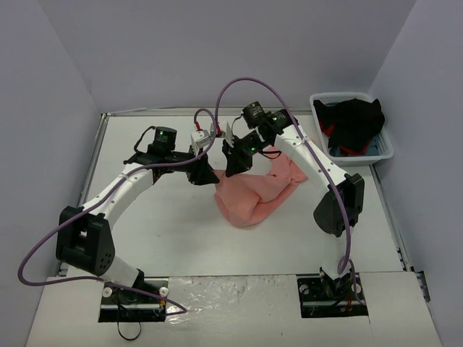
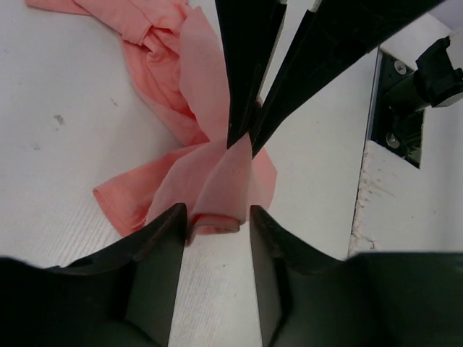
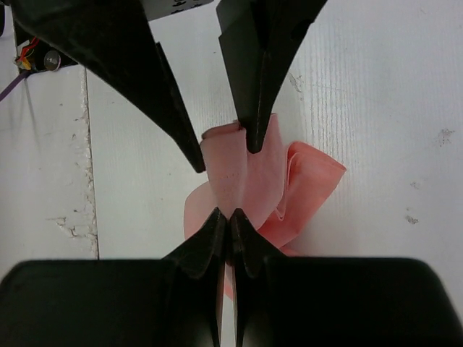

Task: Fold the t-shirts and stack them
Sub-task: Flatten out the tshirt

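T-shirt (image 1: 253, 195), thin salmon-pink cloth, lies crumpled in soft folds on the white table (image 1: 159, 231). I see my right gripper (image 3: 228, 217) pinching a raised peak of it, my left gripper (image 2: 215, 217) slightly open around that fold.

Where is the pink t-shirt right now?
In the top view the pink t-shirt lies crumpled mid-table, left of the white basket; the right tool pinches its far-left edge, the open left tool close beside it.
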Robot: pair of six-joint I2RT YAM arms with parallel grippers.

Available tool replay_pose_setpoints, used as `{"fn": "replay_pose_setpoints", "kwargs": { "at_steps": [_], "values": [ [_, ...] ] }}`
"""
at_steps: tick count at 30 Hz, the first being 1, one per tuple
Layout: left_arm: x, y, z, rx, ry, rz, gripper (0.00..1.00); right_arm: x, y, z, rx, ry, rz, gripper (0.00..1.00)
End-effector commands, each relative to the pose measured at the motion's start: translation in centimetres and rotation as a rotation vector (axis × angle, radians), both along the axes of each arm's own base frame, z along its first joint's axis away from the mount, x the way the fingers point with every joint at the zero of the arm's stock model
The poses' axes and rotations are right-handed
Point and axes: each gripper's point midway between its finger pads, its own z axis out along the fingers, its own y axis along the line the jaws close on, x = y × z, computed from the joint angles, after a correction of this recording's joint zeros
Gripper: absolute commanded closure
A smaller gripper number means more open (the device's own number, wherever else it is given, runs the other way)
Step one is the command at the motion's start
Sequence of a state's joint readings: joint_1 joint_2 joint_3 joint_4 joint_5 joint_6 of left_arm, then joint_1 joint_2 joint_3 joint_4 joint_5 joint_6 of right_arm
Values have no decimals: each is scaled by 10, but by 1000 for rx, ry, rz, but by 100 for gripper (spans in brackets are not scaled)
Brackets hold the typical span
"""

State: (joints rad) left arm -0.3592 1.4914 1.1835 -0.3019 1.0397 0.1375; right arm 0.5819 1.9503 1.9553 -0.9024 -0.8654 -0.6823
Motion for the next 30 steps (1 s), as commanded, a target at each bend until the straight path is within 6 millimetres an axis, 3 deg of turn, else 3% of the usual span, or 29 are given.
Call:
{"fn": "replay_pose_setpoints", "kwargs": {
  "at_steps": [1,2,4,9,10,11,13,14,17,20,21,24,29,30],
  "values": [
    [9,-15,29,-72,-39,-20,68,-26,11,22,58,-18,101,100],
    [9,-15,28,-70,-38,-21,80,-26,11,20,52,-17,99,100],
    [9,-15,27,-61,-48,-30,94,-26,10,20,48,-19,98,100],
    [6,-13,31,-66,-56,-44,98,-26,7,16,31,-19,92,100],
    [7,-13,35,-66,-79,-49,97,-26,7,15,25,-20,89,67],
    [3,-10,35,-56,-70,-54,98,-23,4,12,3,-27,75,48],
    [4,-2,40,-19,-108,-50,98,-20,-4,13,-17,-44,47,29],
    [5,1,42,2,-127,-40,98,-16,-10,14,-28,-62,31,26],
    [4,18,48,85,-189,-29,97,5,-43,26,-17,-113,-63,20],
    [-2,29,48,140,-220,-40,98,47,-82,33,-57,-203,-274,18],
    [-4,33,50,152,-250,-46,98,70,-102,26,-138,-271,-405,18],
    [-12,45,52,198,-295,-31,98,107,-147,5,-306,-345,-618,18],
    [-9,74,51,328,-358,59,98,140,-177,-25,-391,-308,-796,19],
    [-11,79,55,342,-379,67,97,148,-180,-40,-418,-292,-812,19]
  ]
}}
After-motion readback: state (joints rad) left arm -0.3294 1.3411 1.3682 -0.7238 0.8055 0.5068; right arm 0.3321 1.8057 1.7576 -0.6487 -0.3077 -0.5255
